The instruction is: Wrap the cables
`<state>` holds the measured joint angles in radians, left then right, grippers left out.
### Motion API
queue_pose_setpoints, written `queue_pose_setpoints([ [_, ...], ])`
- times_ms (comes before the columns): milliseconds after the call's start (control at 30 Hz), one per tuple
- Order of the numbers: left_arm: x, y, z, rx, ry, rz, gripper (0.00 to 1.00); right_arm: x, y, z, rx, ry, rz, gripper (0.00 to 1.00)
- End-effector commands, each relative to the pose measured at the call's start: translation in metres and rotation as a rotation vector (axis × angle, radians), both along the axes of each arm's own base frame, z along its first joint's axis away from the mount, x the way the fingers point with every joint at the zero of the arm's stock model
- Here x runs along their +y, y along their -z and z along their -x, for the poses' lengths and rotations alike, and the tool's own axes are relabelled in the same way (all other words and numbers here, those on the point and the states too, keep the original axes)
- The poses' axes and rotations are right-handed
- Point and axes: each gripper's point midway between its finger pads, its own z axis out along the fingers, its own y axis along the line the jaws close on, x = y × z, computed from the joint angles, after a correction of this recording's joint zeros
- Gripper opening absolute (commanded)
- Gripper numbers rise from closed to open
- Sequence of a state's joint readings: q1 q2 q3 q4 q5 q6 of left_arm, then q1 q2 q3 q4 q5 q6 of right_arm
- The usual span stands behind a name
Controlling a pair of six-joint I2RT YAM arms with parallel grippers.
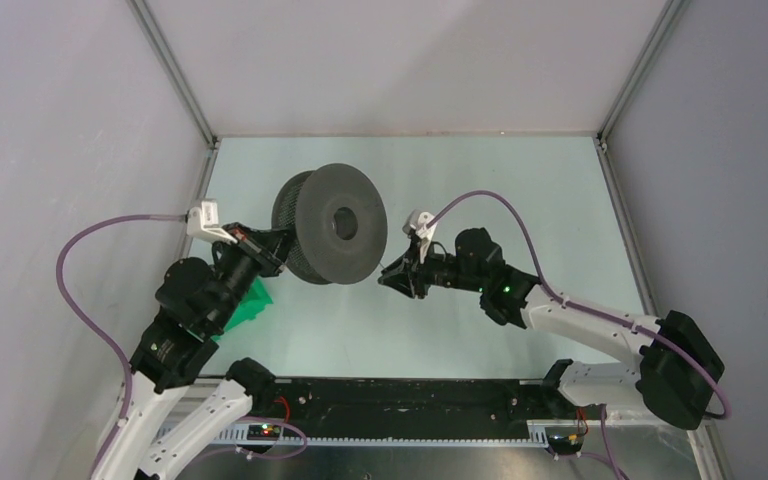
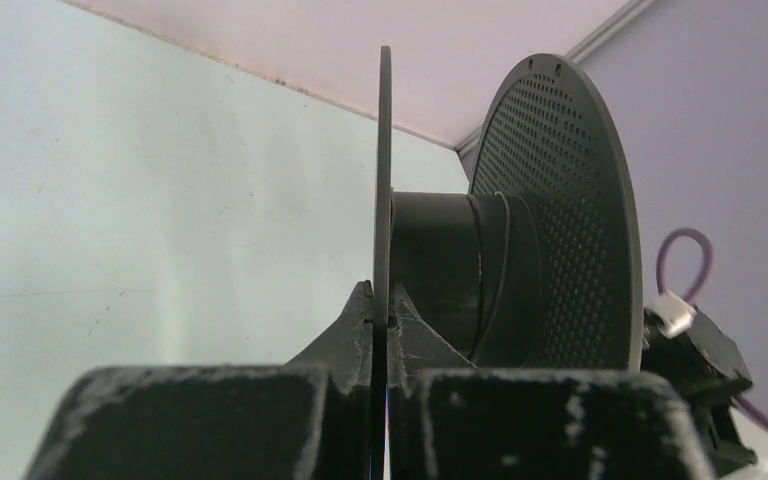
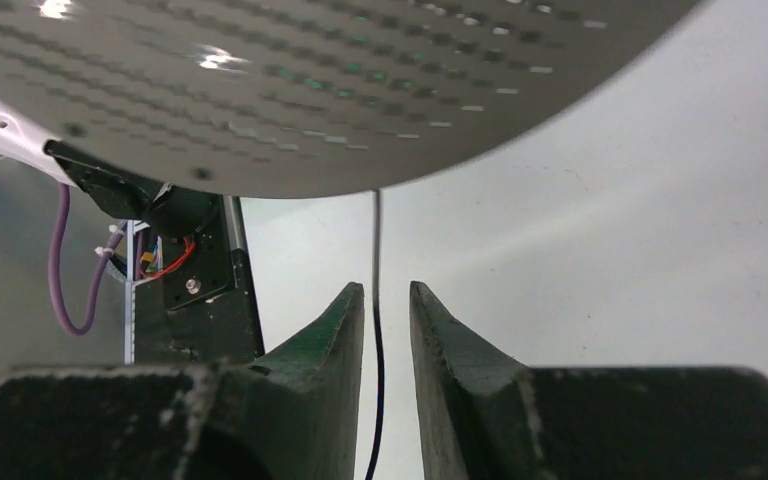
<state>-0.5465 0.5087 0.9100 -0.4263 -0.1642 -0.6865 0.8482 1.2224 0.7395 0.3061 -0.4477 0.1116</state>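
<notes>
The dark grey spool [image 1: 330, 225] is held off the table, tilted, its hub hole facing up. My left gripper [image 1: 278, 245] is shut on the rim of one flange; in the left wrist view the thin flange [image 2: 383, 180] stands edge-on between my fingertips [image 2: 362, 320]. A turn of the thin black cable [image 2: 505, 270] lies on the hub. My right gripper [image 1: 390, 275] is just right of the spool. In the right wrist view the cable [image 3: 377, 330] hangs from the flange [image 3: 310, 90] down between my slightly parted fingers [image 3: 330, 340], touching neither. The cable is only faintly seen in the top view.
A green object [image 1: 252, 305] lies on the table under the left arm. The enclosure walls stand close on both sides, with a metal frame post [image 1: 175, 70] at the back left. The black base rail [image 1: 410, 400] runs along the near edge.
</notes>
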Motion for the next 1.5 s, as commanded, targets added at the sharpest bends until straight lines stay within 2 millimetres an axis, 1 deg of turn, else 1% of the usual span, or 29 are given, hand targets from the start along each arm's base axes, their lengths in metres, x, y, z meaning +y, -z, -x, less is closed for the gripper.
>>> queue_pose_setpoints([
  [0, 0.016, -0.038, -0.003, -0.102, -0.093, 0.161, 0.0, 0.007, -0.016, 0.003, -0.118, 0.067, -0.014, 0.29],
  [167, 0.017, -0.04, -0.004, -0.103, -0.1, 0.175, 0.0, 0.012, -0.015, 0.006, -0.164, 0.086, 0.006, 0.28],
  [300, 0.018, -0.039, -0.005, -0.098, -0.11, 0.181, 0.0, 0.016, -0.014, 0.008, -0.169, 0.097, 0.009, 0.33],
  [467, 0.019, -0.033, -0.009, -0.088, -0.129, 0.183, 0.0, 0.02, -0.015, 0.013, -0.208, 0.104, 0.018, 0.31],
  [533, 0.021, -0.032, -0.01, -0.086, -0.14, 0.178, 0.0, 0.019, -0.016, 0.014, -0.225, 0.12, 0.027, 0.35],
  [667, 0.022, -0.031, -0.011, -0.088, -0.151, 0.169, 0.0, 0.018, -0.015, 0.014, -0.258, 0.145, 0.051, 0.38],
  [767, 0.022, -0.031, -0.012, -0.086, -0.151, 0.168, 0.0, 0.017, -0.012, 0.012, -0.283, 0.162, 0.073, 0.33],
  [800, 0.022, -0.032, -0.012, -0.086, -0.151, 0.169, 0.0, 0.017, -0.012, 0.011, -0.289, 0.174, 0.079, 0.26],
  [867, 0.021, -0.031, -0.012, -0.083, -0.148, 0.17, 0.0, 0.017, -0.01, 0.009, -0.301, 0.174, 0.087, 0.19],
  [900, 0.021, -0.032, -0.012, -0.084, -0.147, 0.172, 0.0, 0.018, -0.009, 0.009, -0.308, 0.172, 0.095, 0.19],
  [967, 0.021, -0.032, -0.012, -0.085, -0.147, 0.177, 0.0, 0.018, -0.007, 0.009, -0.316, 0.166, 0.099, 0.21],
  [1067, 0.021, -0.032, -0.011, -0.085, -0.146, 0.178, 0.0, 0.016, -0.005, 0.005, -0.345, 0.151, 0.107, 0.31],
  [1100, 0.021, -0.032, -0.011, -0.085, -0.143, 0.177, 0.0, 0.016, -0.008, 0.004, -0.355, 0.147, 0.09, 0.33],
  [1133, 0.02, -0.032, -0.011, -0.087, -0.139, 0.176, 0.0, 0.012, -0.004, 0.0, -0.348, 0.134, 0.083, 0.36],
  [1167, 0.02, -0.033, -0.01, -0.089, -0.132, 0.174, 0.0, 0.011, -0.01, -0.002, -0.35, 0.133, 0.053, 0.37],
  [1200, 0.019, -0.034, -0.009, -0.093, -0.127, 0.171, 0.0, 0.005, -0.006, -0.007, -0.325, 0.128, 0.04, 0.38],
  [1233, 0.018, -0.036, -0.007, -0.1, -0.113, 0.167, 0.0, 0.002, -0.014, -0.01, -0.329, 0.129, 0.007, 0.39],
  [1267, 0.015, -0.037, -0.005, -0.102, -0.097, 0.166, 0.0, -0.005, -0.018, -0.014, -0.327, 0.122, -0.023, 0.41],
  [1367, 0.009, -0.041, -0.001, -0.112, -0.053, 0.156, 0.0, -0.02, -0.026, -0.02, -0.356, 0.109, -0.069, 0.44],
  [1433, 0.003, -0.042, 0.004, -0.121, -0.008, 0.142, 0.0, -0.034, -0.034, -0.029, -0.366, 0.102, -0.092, 0.44],
  [1467, -0.002, -0.042, 0.007, -0.122, 0.026, 0.134, 0.0, -0.038, -0.039, -0.029, -0.36, 0.1, -0.109, 0.44],
])
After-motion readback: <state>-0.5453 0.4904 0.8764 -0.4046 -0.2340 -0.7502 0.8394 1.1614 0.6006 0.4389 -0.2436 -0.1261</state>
